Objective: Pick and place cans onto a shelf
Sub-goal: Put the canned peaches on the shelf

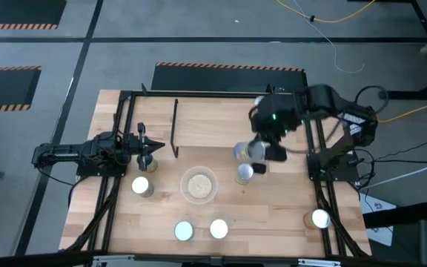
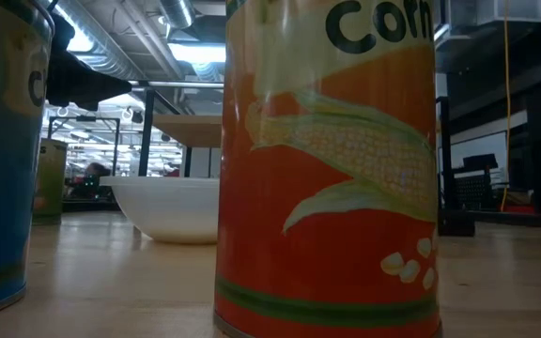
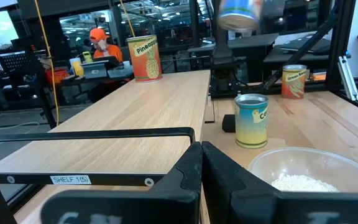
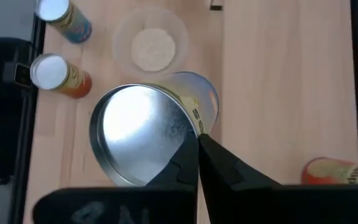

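Can (image 1: 248, 151) held by the right gripper (image 1: 262, 152), above the table (image 1: 273, 215) at the bowl's (image 1: 199, 185) two o'clock.
Shiny silver top (image 4: 138, 134), blue and yellow label; left gripper (image 1: 148, 148) closed, empty, beside the shelf (image 1: 213, 122).

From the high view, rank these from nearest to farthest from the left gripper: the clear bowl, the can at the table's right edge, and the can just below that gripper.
Measured from the left gripper:
1. The can just below it, on the table's left side.
2. The clear bowl, at the middle of the table.
3. The can at the right edge, beside the right arm's base, clearly the farthest.
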`<state>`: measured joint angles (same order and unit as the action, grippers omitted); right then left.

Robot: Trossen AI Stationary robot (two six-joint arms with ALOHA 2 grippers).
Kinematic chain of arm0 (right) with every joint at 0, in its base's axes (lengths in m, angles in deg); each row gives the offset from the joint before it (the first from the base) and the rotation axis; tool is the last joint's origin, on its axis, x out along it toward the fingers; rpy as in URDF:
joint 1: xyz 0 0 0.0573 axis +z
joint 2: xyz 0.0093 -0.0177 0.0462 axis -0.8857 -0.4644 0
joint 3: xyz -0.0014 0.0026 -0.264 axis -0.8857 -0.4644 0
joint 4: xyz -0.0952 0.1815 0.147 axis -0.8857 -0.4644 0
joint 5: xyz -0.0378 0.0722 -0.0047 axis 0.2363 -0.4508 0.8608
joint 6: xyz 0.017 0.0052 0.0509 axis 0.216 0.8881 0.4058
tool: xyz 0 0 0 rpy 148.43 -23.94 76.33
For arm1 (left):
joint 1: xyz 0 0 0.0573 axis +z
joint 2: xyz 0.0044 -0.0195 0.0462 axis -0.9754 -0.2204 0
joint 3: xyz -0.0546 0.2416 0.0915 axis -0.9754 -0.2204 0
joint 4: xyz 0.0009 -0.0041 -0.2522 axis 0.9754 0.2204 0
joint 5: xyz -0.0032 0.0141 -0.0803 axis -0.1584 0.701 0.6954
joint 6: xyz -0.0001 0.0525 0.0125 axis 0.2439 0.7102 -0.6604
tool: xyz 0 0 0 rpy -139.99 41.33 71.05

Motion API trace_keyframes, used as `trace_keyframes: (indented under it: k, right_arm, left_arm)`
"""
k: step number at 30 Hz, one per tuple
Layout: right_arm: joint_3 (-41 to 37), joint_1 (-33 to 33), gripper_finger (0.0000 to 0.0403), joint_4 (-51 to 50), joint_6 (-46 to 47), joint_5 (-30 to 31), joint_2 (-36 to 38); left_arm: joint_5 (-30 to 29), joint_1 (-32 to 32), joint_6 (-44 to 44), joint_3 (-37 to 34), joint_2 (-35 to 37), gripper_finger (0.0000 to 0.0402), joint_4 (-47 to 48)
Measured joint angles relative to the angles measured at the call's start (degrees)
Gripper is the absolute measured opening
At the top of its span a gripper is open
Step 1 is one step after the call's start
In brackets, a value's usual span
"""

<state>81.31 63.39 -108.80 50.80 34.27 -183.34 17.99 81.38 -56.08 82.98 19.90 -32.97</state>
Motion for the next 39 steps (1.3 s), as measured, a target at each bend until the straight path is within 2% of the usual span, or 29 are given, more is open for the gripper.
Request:
trace_keyframes:
  k: [8,17,25,29,39]
  right_arm:
    - [-3.8,-14.1,0.0009,-0.1,-6.5,-11.9,0.2]
    - [-11.0,-24.6,0.0009,-0.1,-9.1,-11.3,3.9]
    - [-19.6,-27.0,0.0009,-0.1,-10.8,-13.6,4.1]
    - [-22.4,-26.9,0.0009,0.0,-12.1,-12.6,4.1]
    - [-23.4,-27.0,0.0009,0.0,-12.0,-11.8,4.1]
  left_arm:
    - [0.0,0.0,0.0,0.0,0.0,0.0,0.0]
    - [0.0,0.0,0.0,0.0,0.0,0.0,0.0]
    - [0.0,0.0,0.0,0.0,0.0,0.0,0.0]
    - [0.0,0.0,0.0,0.0,0.0,0.0,0.0]
    - [0.0,0.0,0.0,0.0,0.0,0.0,0.0]
